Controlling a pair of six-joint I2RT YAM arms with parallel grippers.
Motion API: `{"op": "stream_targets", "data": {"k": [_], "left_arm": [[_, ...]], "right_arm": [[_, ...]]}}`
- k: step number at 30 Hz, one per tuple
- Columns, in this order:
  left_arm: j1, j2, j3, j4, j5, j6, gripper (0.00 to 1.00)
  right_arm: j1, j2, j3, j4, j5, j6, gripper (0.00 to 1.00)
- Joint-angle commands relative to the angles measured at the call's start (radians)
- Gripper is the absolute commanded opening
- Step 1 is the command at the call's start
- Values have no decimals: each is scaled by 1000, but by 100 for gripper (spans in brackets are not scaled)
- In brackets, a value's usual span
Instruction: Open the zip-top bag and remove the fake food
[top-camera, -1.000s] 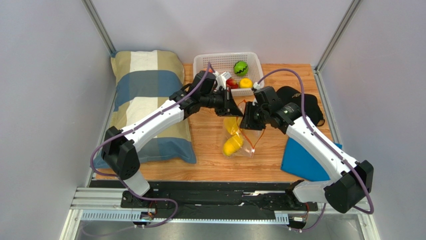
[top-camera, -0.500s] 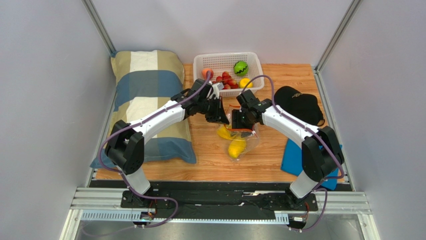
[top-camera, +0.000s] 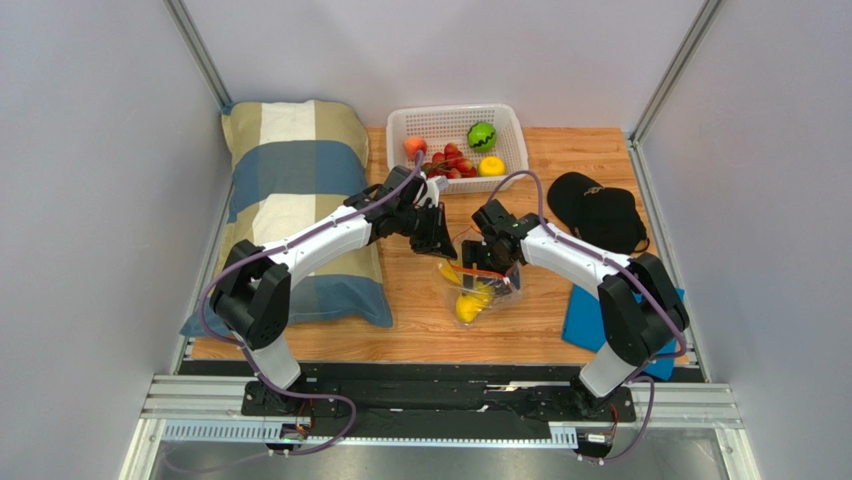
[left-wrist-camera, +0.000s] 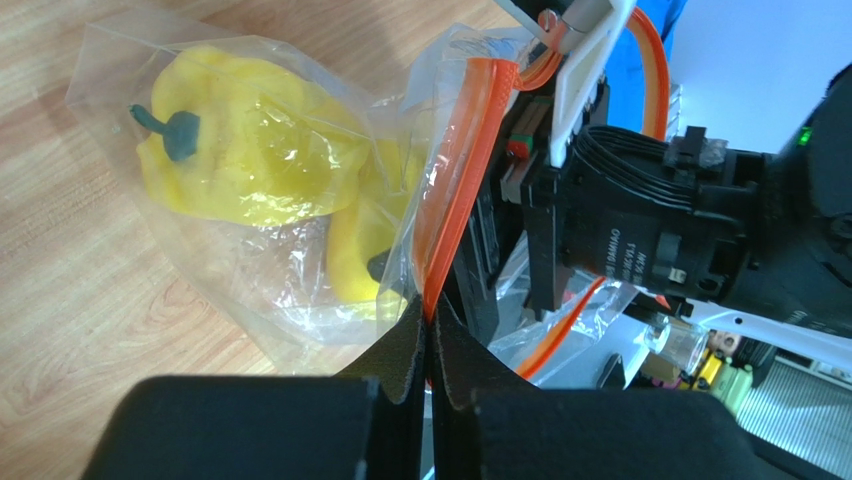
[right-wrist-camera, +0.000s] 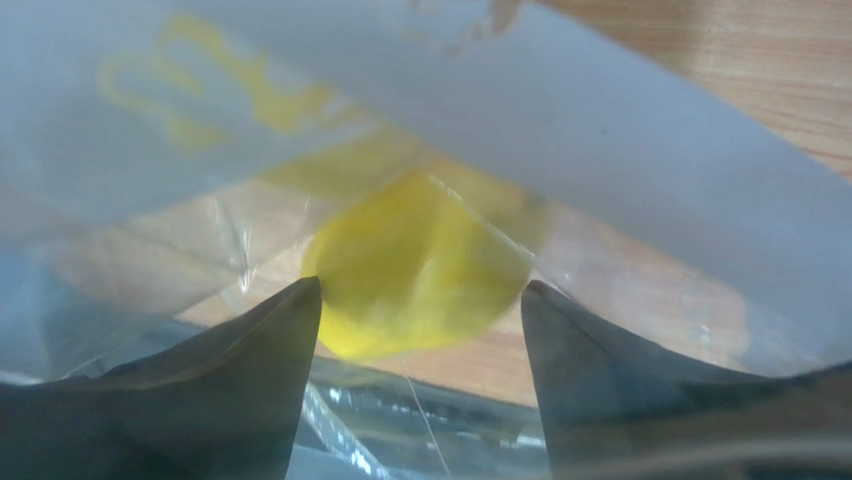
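Lower than before, left tool (left-wrist-camera: 430, 328) tight on zip-top bag (left-wrist-camera: 465, 150) strip, right tool (right-wrist-camera: 420, 290) agape, fake food (right-wrist-camera: 425, 235) blurry inside.

A plaid pillow (top-camera: 290, 160) lies on the surface (top-camera: 420, 325) at left, a white basket (top-camera: 455, 109) at the back, and a black cap (top-camera: 595, 210) and blue cloth (top-camera: 585, 322) at right.

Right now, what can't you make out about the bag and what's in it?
Bag mouth: top view, the left gripper and right gripper cover it.
Number of yellow pieces inside: left wrist view, crinkled plastic and the orange strip hide some.
Right gripper inside or outside the bag: right wrist view, blurred plastic fills it.
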Motion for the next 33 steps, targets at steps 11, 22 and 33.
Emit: {"op": "stream_targets", "data": {"k": [11, 22, 33], "left_arm": [[-2, -26, -65, 37, -5, -4, 0], [-5, -87, -1, 13, -7, -27, 0], [-33, -118, 12, -27, -25, -27, 0]], "right_arm": [[50, -169, -53, 139, 123, -35, 36], [77, -566, -180, 477, -6, -210, 19], [76, -455, -84, 655, 37, -394, 6]]}}
